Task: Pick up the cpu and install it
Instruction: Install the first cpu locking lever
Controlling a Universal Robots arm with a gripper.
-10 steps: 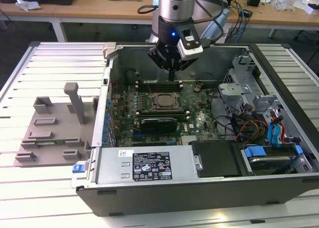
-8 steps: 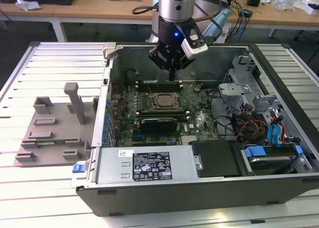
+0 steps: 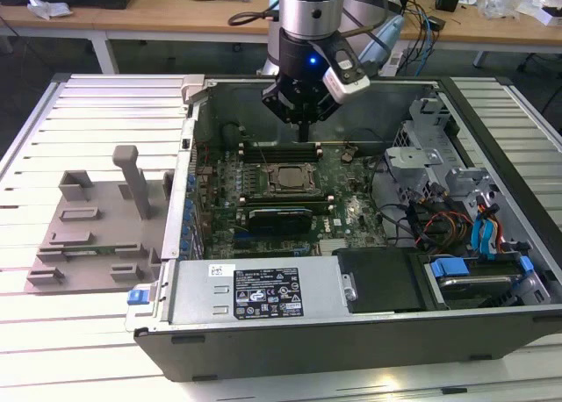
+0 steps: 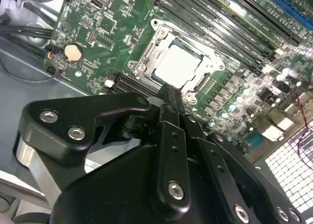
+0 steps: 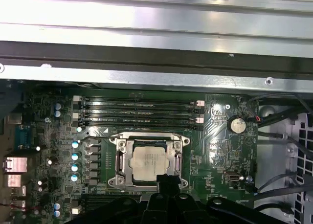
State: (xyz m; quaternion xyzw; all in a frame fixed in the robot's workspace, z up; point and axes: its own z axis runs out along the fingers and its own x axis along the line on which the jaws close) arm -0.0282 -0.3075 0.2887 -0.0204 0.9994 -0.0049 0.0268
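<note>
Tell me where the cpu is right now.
The cpu sits in the socket frame on the motherboard, below the memory slots in the first wrist view, with the gripper just above its edge.

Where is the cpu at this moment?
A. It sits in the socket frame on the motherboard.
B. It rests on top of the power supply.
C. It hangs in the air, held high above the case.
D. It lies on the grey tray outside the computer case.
A: in both wrist views the pale silver cpu lies flat inside the metal socket frame on the green motherboard, with the gripper just at its edge.
</note>
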